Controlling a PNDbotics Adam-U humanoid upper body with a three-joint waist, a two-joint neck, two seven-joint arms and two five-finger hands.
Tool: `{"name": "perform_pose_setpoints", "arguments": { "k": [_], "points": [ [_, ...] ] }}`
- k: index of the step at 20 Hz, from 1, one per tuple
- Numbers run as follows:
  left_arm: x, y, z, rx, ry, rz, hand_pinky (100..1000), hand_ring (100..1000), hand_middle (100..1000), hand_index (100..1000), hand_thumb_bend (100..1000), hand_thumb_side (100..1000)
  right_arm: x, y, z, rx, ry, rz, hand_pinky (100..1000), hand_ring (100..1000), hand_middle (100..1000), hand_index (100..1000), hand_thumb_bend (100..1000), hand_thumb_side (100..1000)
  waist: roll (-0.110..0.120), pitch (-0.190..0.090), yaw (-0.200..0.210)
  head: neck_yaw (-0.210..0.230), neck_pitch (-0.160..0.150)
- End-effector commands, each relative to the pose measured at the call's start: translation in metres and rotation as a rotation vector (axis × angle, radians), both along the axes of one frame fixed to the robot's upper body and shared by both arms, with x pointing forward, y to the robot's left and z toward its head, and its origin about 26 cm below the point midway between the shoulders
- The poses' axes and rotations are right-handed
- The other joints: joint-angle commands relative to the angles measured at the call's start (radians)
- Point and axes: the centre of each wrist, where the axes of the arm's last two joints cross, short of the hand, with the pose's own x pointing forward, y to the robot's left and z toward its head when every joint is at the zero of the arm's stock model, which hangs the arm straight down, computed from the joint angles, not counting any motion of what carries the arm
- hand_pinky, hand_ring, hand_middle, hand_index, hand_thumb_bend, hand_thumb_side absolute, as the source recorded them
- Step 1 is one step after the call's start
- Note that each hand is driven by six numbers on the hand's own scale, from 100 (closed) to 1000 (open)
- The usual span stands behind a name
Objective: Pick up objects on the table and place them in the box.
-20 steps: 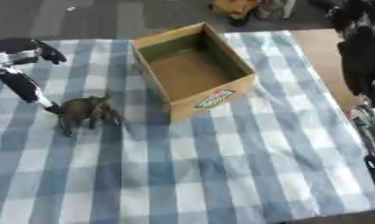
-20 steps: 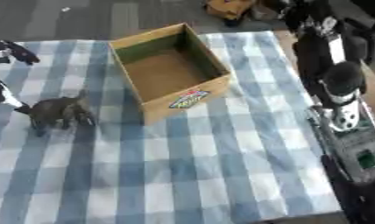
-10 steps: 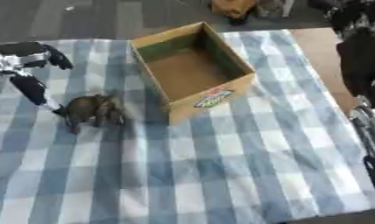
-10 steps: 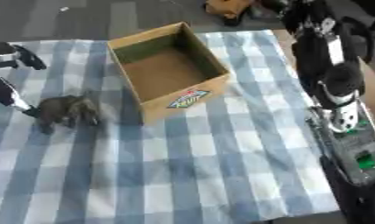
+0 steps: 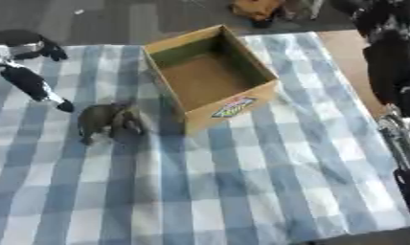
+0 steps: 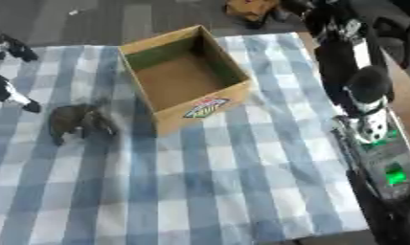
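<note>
A grey-brown toy animal (image 5: 104, 119) stands on the blue-and-white checked cloth (image 5: 242, 182), just left of the box's near corner. The open cardboard box (image 5: 210, 76) sits at the middle back and looks empty inside. My left hand (image 5: 28, 80) hovers at the upper left with its fingers spread. One black-tipped finger (image 5: 64, 105) points down toward the toy's rear, a short gap away from it. My right arm (image 6: 351, 72) runs down the right edge, and its hand (image 6: 391, 217) at the lower right corner is mostly cut off.
The table's bare brown top (image 5: 347, 52) shows past the cloth's right border. Brown clutter (image 5: 257, 8) lies on the floor behind the box. Open cloth stretches across the front and middle right.
The toy animal has shifted slightly right, toward the box. My left hand's pointing finger has risen a little, away from the toy. The right arm has stayed put.
</note>
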Motion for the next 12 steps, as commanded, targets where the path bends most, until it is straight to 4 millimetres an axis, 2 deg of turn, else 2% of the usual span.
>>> {"name": "perform_pose_setpoints", "arguments": {
  "k": [1,9,10,12],
  "points": [
    [-0.005,0.004,0.025,0.024,-0.023,-0.001,822,882,777,882,851,419,-0.001,-0.003,0.006,-0.014,-0.012,-0.001,897,1000,753,957,871,1000,-0.001,-0.022,0.001,-0.007,0.000],
    [-0.007,-0.012,0.022,0.000,0.077,-0.054,816,870,768,870,850,387,-0.001,-0.003,0.005,-0.008,-0.008,-0.001,899,1000,752,958,870,1000,-0.002,-0.023,-0.003,-0.013,-0.001],
    [-0.007,-0.014,0.021,-0.005,0.088,-0.059,814,867,765,865,872,383,-0.001,-0.003,0.005,-0.008,-0.007,-0.001,900,1000,752,958,867,1000,-0.001,-0.023,-0.004,-0.015,0.000],
    [-0.007,-0.017,0.019,-0.017,0.110,-0.071,814,866,763,861,850,380,-0.002,-0.002,0.005,-0.008,-0.005,-0.001,900,1000,751,958,867,1000,0.000,-0.022,-0.004,-0.019,0.003]
  ]
}}
